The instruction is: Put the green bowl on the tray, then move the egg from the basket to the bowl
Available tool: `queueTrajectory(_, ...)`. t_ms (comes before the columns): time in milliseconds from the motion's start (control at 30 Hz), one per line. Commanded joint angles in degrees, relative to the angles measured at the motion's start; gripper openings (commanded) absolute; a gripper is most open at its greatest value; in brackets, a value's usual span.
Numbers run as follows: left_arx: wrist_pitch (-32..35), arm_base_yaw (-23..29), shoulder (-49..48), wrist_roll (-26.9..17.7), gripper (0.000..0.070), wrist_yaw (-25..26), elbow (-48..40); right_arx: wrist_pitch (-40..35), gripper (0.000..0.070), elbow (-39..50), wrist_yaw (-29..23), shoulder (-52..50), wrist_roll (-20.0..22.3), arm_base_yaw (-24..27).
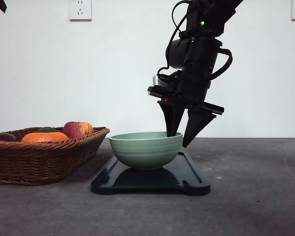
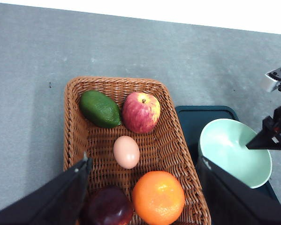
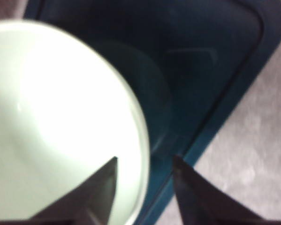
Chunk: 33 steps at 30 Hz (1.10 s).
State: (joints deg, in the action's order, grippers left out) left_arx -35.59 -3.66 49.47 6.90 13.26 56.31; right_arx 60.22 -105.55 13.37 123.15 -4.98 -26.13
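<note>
The green bowl point(image 1: 146, 149) sits upright on the dark tray point(image 1: 194, 183), toward the tray's basket side. My right gripper point(image 1: 179, 140) is open and straddles the bowl's right rim, one finger inside and one outside; in the right wrist view the rim point(image 3: 144, 140) runs between the fingertips point(image 3: 110, 174) with a gap on each side. The egg point(image 2: 126, 152) lies in the middle of the wicker basket point(image 2: 74, 140). My left gripper point(image 2: 144, 161) hangs wide open above the basket, its fingers on either side of the egg and well above it.
The basket point(image 1: 44, 160) stands left of the tray, almost touching it. It also holds an avocado point(image 2: 100, 108), a red apple point(image 2: 141, 112), an orange point(image 2: 158, 197) and a dark red fruit point(image 2: 107, 207). Grey tabletop point(image 1: 255, 196) lies right of the tray.
</note>
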Motion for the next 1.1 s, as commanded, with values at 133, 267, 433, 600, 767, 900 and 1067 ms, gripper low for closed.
queueTrajectory(133,0.4,-0.1,0.5,0.1,0.0466,0.1,1.5,3.0,0.0263,-3.9,-1.2,-1.9,-0.3,-0.2)
queueTrajectory(267,0.4,-0.1,0.5,0.1,0.0466,0.1,1.5,-0.3,0.0263,-3.0,-3.3,-6.9,-0.3,-1.0)
queueTrajectory(433,0.5,-0.1,0.5,0.1,0.0466,0.1,1.5,-10.6,0.0263,5.5,-7.0,-14.8,-0.3,-2.5)
queueTrajectory(600,0.5,-0.1,0.5,0.1,0.0467,0.1,1.5,-24.4,0.0262,21.2,-7.2,-24.6,-0.3,-3.4)
queueTrajectory(767,-0.6,-0.1,0.5,0.2,0.0466,0.1,1.5,-34.8,0.0262,37.2,-7.5,-35.0,-0.3,-3.4)
queueTrajectory(900,-1.8,-0.1,0.5,0.1,0.0466,0.1,1.5,-38.3,0.0262,47.2,-7.5,-42.9,0.6,-2.6)
queueTrajectory(1067,-3.5,-0.2,0.7,0.0,0.0466,0.1,1.5,-41.2,0.0262,57.3,-7.7,-53.2,0.9,-1.6)
